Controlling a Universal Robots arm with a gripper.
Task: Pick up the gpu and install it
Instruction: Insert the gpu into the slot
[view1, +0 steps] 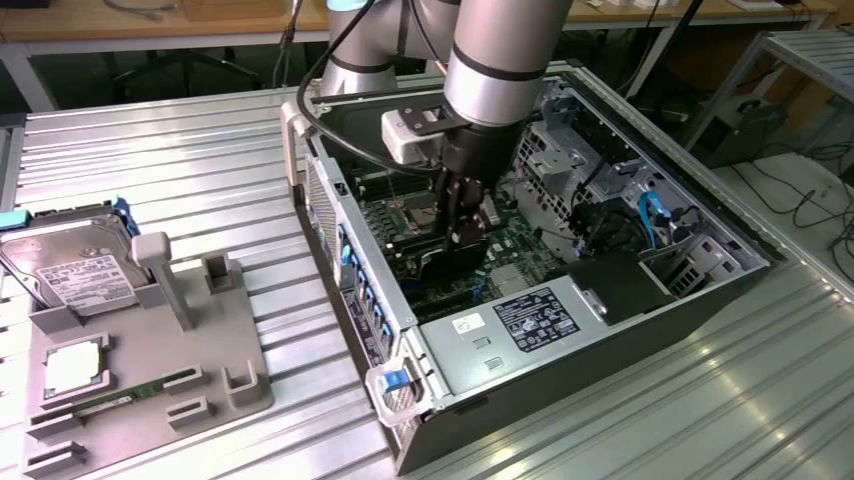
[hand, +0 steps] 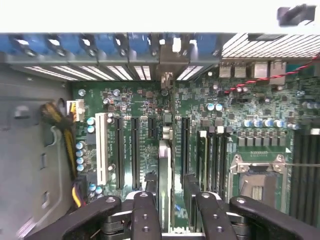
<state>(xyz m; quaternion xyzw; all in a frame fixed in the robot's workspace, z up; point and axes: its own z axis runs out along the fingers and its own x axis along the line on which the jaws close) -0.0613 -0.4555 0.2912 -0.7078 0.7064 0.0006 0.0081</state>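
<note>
Inside the open computer case (view1: 441, 400), your gripper (hand: 167, 210) is partly open around the gpu (hand: 165, 165), which stands edge-on between the fingers (hand: 145, 215) above the green motherboard (hand: 135, 107) slots.

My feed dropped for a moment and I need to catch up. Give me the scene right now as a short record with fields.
arm: reaching down into the open computer case
gripper: fingers partly open around the gpu
gpu: standing edge-on, upright over the motherboard, in line with the expansion slots; whether it is seated cannot be told
parts tray: on the table at the exterior view's left, holding the hard drive, a CPU and a RAM stick
</note>
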